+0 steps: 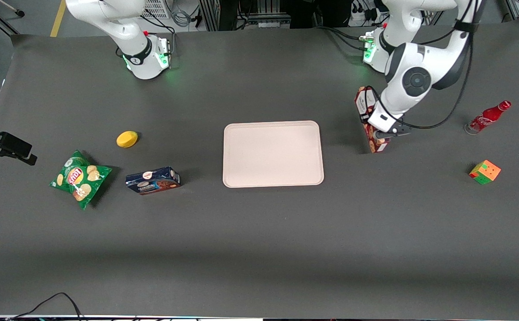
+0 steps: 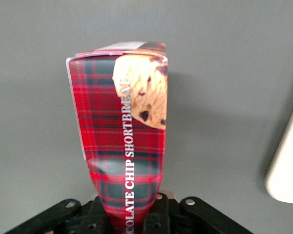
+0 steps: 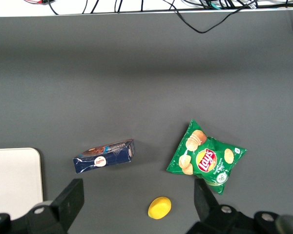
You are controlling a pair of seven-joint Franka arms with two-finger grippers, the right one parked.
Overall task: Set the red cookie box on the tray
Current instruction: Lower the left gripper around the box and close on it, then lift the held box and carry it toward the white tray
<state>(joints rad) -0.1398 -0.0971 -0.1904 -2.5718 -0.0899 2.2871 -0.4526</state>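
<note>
**Gripping the plaid carton beside the tray**

Looking down from the front camera, you see your left arm's gripper [image 1: 380, 133] pinching the red cookie box [image 1: 366, 117], the wrist hiding the carton's middle. The box sits just beside the tray [image 1: 273, 153], toward the working arm's end of the table, apart from the rim. Whether it rests on the table [image 1: 259, 249] or hangs just above it, you cannot tell. Your wrist camera shows the red cookie box [image 2: 124, 141] running lengthwise away from the gripper [image 2: 129, 222], its fingers pressed on the carton's long sides, with "CHIP SHORTBREAD" readable and a corner of the tray [image 2: 288, 170] near.

The tray is bare. Toward the parked arm's end from the tray lie a dark blue cookie box [image 1: 153, 180], a yellow lemon-like object [image 1: 127, 139] and a green chip bag [image 1: 79, 178]. Toward the working arm's end, well apart from the tray, you have a red soda bottle [image 1: 488, 117] and a colourful cube [image 1: 484, 172].
</note>
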